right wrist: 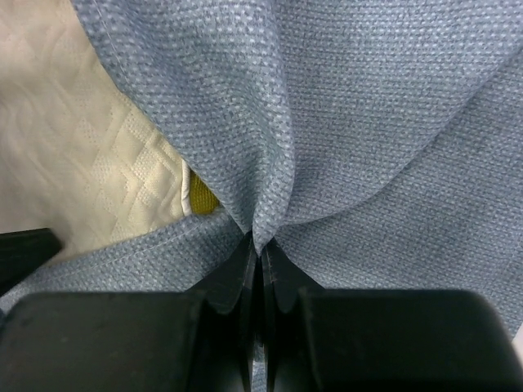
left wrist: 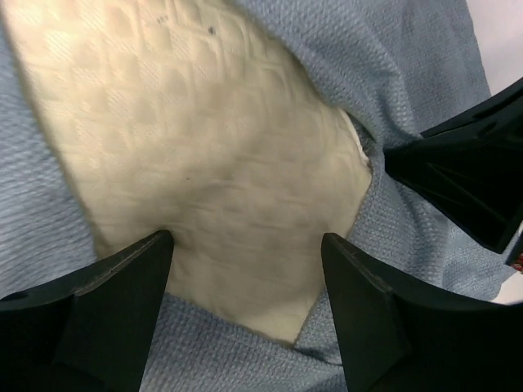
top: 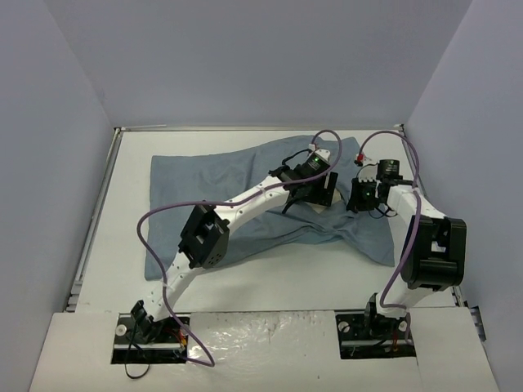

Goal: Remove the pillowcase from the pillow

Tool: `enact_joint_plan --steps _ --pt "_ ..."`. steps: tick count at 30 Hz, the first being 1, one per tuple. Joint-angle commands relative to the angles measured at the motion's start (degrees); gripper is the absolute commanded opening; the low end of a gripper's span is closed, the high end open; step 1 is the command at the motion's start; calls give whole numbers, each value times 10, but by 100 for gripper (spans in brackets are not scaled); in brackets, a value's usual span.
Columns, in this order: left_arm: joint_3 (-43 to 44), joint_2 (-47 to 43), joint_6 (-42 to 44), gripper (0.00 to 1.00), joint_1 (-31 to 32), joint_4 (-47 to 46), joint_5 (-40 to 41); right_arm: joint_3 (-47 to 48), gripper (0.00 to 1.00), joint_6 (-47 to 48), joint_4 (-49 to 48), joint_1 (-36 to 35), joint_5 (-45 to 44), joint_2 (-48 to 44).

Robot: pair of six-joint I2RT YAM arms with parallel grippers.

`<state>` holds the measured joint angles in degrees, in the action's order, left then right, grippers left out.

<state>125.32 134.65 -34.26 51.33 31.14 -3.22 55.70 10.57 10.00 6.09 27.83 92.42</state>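
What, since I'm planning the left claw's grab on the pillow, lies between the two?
Nothing visible. The open left claw faces bare pillow, exposed where the pillowcase gapes; cloth only rings that patch. The right claw pinches the pillowcase off to the side.

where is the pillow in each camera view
top external: pillow shows as a small pale patch right of centre, rest covered
left wrist: pillow fills the middle
right wrist: pillow at upper left
shared landmark: pillowcase hem bordering the cream
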Motion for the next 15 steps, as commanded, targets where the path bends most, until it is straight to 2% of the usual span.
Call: enact_joint_plan --steps 1,5,10,12,13,15 --pt "69 -15 37 73 8 75 72 6 0 2 10 8 24 -8" --pt "120 32 41 73 8 98 81 6 0 3 10 8 33 -7" --pt "142 71 34 70 7 96 74 6 0 4 11 8 38 -5" --pt "142 81 33 66 6 92 73 6 0 5 11 8 42 -4" --pt "142 85 34 60 4 91 70 6 0 6 11 7 42 -4" --pt "142 84 39 55 -1 89 63 7 0 7 11 7 47 -4"
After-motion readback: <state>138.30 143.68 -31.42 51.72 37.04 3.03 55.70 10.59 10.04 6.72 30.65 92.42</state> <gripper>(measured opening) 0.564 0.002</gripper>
